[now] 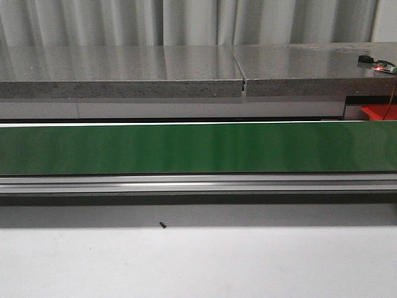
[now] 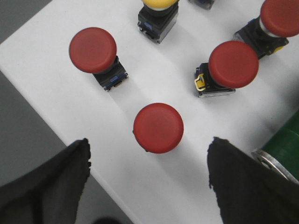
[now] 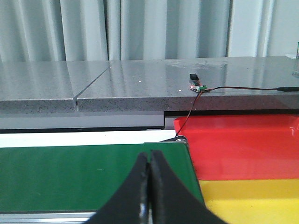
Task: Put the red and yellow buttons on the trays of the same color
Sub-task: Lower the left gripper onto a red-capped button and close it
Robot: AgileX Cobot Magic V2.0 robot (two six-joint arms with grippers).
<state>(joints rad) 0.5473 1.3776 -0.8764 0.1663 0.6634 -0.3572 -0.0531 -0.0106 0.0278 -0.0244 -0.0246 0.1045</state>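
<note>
In the left wrist view several red buttons stand on a white surface: one (image 2: 158, 127) lies just beyond my open left gripper (image 2: 148, 179), centred between its black fingers (image 2: 51, 182), and others (image 2: 93, 50) (image 2: 233, 64) (image 2: 280, 16) stand farther off. A yellow button (image 2: 159, 3) shows partly at the frame edge. In the right wrist view my right gripper (image 3: 150, 161) is shut and empty over the green belt (image 3: 70, 175), with the red tray (image 3: 243, 144) and yellow tray (image 3: 252, 200) beside it. A corner of the red tray (image 1: 379, 112) shows in the front view.
The green conveyor belt (image 1: 198, 148) runs across the front view with a metal rail (image 1: 198, 183) along its near side. A grey stone counter (image 1: 124, 71) stands behind it, carrying a small circuit board with a wire (image 1: 381, 67). The belt's roller end (image 2: 271, 161) shows beside my left gripper.
</note>
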